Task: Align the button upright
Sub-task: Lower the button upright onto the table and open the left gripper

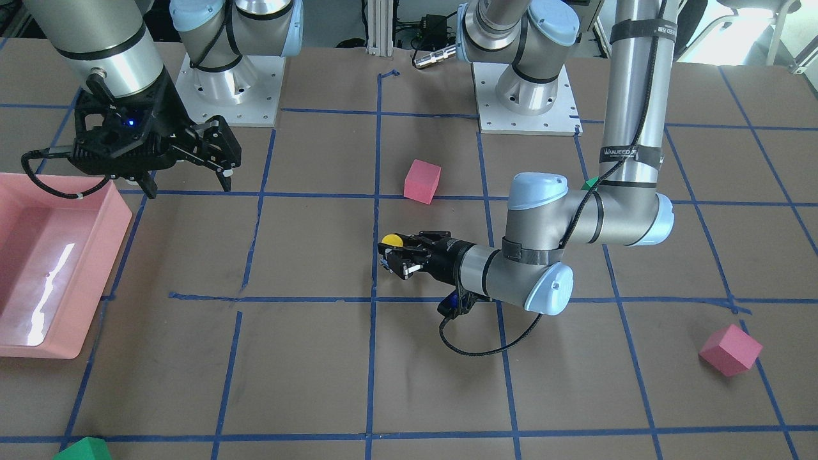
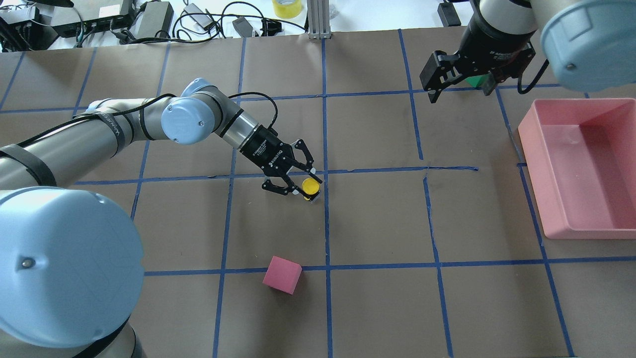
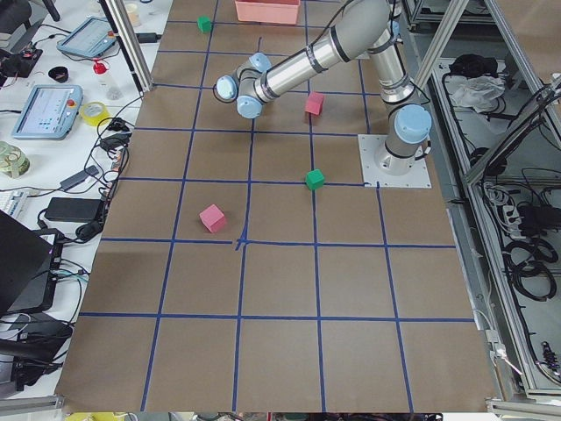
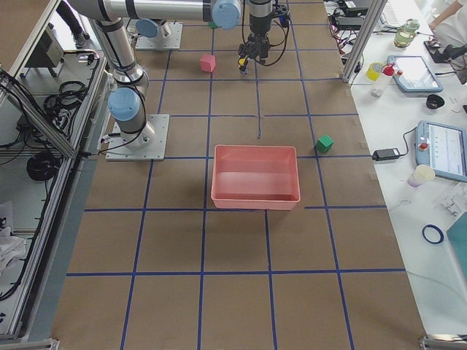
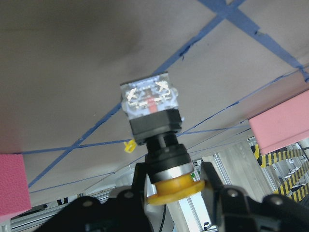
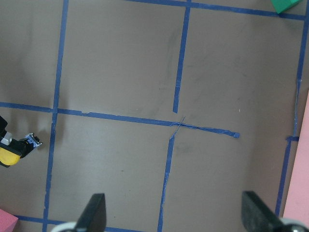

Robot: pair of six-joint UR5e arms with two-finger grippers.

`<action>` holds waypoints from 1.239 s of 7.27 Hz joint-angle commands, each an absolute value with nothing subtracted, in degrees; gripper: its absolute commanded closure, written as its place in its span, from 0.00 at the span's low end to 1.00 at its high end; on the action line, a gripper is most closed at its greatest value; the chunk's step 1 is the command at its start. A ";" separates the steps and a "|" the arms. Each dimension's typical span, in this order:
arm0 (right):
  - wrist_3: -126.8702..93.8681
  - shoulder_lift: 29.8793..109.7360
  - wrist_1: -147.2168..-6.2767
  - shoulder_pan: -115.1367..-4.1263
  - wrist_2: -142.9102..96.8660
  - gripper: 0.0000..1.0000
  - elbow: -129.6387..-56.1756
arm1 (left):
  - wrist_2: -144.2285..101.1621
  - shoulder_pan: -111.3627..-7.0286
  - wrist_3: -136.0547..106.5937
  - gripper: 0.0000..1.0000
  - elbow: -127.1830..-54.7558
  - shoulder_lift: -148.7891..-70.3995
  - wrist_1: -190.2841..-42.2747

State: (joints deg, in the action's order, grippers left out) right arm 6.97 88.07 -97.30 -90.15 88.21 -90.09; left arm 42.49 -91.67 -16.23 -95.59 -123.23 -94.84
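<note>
The button (image 2: 310, 187) has a round yellow cap, a black collar and a grey-white base. It is near the table's middle with the cap facing up. In the left wrist view the button (image 5: 154, 125) has its base towards the brown paper and leans slightly. My left gripper (image 2: 304, 184) lies low and level, its fingers (image 5: 140, 181) pressed against both sides of the cap. It also shows in the front view (image 1: 391, 252). My right gripper (image 2: 459, 93) is open and empty, held above the table far from the button, near the pink tray (image 2: 541, 149).
A pink cube (image 2: 282, 274) lies on the robot's side of the button, and another pink cube (image 1: 730, 349) lies far out on the left arm's side. A green cube (image 2: 478, 81) sits near the pink tray. Blue tape lines cross the brown paper.
</note>
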 commanded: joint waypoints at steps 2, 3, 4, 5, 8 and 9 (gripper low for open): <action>6.94 88.07 -97.29 -90.18 88.16 0.00 -90.09 | 42.54 -91.67 -16.44 1.00 -95.98 -123.31 -94.83; 7.03 88.07 -97.29 -90.09 88.24 0.00 -90.09 | 42.80 -91.67 -16.35 0.91 -96.24 -123.31 -94.83; 7.03 88.07 -97.29 -90.17 88.16 0.00 -90.09 | 43.15 -91.58 -16.26 0.78 -96.33 -123.31 -94.75; 7.03 88.07 -97.29 -90.18 88.15 0.00 -90.09 | 43.33 -91.58 -16.35 0.65 -96.33 -123.31 -94.83; 7.03 88.07 -97.29 -90.18 88.24 0.00 -90.26 | 43.33 -91.58 -17.05 0.14 -96.85 -123.05 -94.83; 7.03 88.07 -97.29 -90.18 88.16 0.00 -90.26 | 43.33 -91.58 -18.62 0.09 -96.86 -122.26 -94.83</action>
